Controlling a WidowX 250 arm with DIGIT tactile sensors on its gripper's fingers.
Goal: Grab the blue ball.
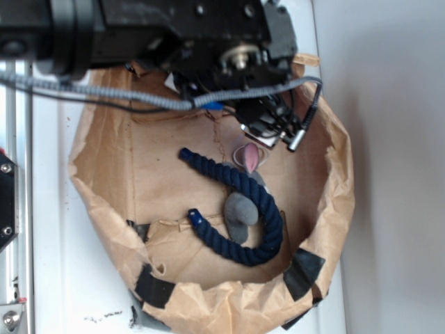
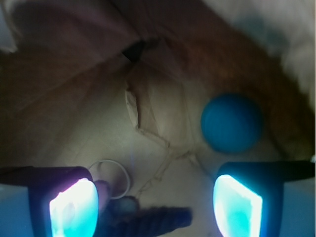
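I have the claw [image 2: 155,207] spread wide with nothing in it; through the wrist camera both pads [image 2: 74,205] glow pale cyan at the bottom corners, a broad gap between them. The ball [image 2: 231,122] lies on the brown paper floor just ahead of the right-hand pad in that view, apart from it and outside the gap. It rests close to where the floor rises into the bag's [image 1: 334,202] far wall. In the exterior view I can only make out a sliver of blue [image 1: 214,108] under the arm [image 1: 174,35] near the bag's top rim, mostly hidden by the cable [image 1: 104,96] and the wrist. The rope [image 1: 268,209] curves across the middle of the bag floor, draped over the grey mouse [image 1: 240,216], whose pink ear [image 1: 249,158] points toward the claw. Black tape [image 1: 304,271] patches the bag's bottom rim. Rope and mouse sit well apart from the ball.
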